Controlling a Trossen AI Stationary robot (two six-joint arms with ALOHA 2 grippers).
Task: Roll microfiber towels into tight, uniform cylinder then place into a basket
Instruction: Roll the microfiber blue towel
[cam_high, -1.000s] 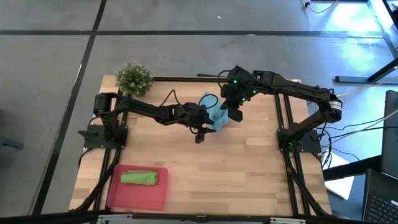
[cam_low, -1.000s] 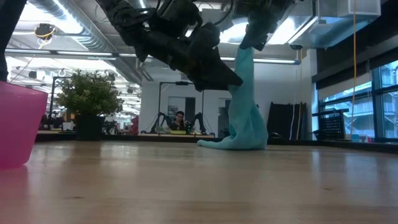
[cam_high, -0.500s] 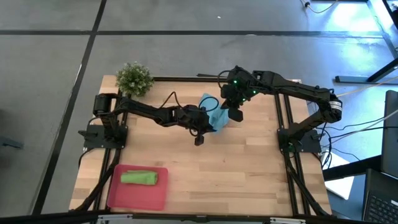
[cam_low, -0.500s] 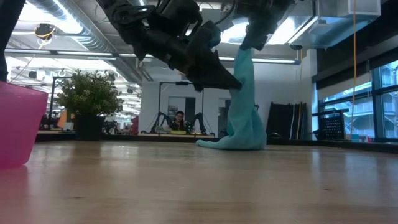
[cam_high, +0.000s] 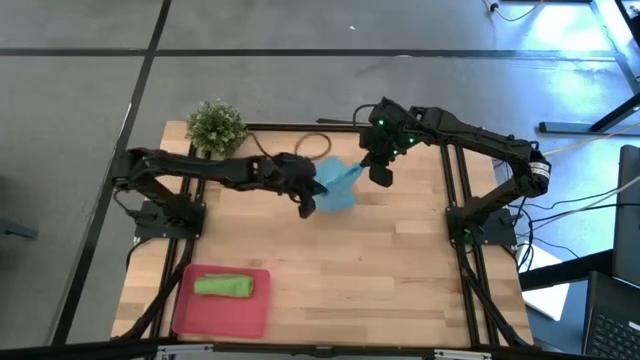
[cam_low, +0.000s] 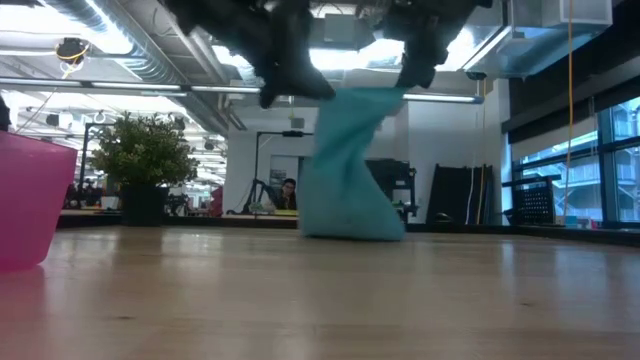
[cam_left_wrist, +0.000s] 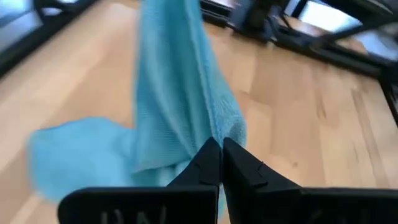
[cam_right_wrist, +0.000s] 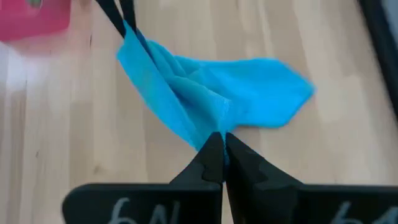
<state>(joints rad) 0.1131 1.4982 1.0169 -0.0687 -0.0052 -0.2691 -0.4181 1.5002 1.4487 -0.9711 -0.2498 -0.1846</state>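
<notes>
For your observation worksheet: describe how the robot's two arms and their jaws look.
Both arms are dark, slim and jointed. The left gripper and right gripper each end in two black, tapering jaws on a flat black bar. Small green lights glow near the right arm's wrist, and a dark cable loops near the left arm.

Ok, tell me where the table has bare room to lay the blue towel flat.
Bare wood runs between the pinkish-red basket and the right arm's base. The far middle is crowded: left gripper and right gripper both pinch the blue towel. The green towel lies in the basket.
</notes>
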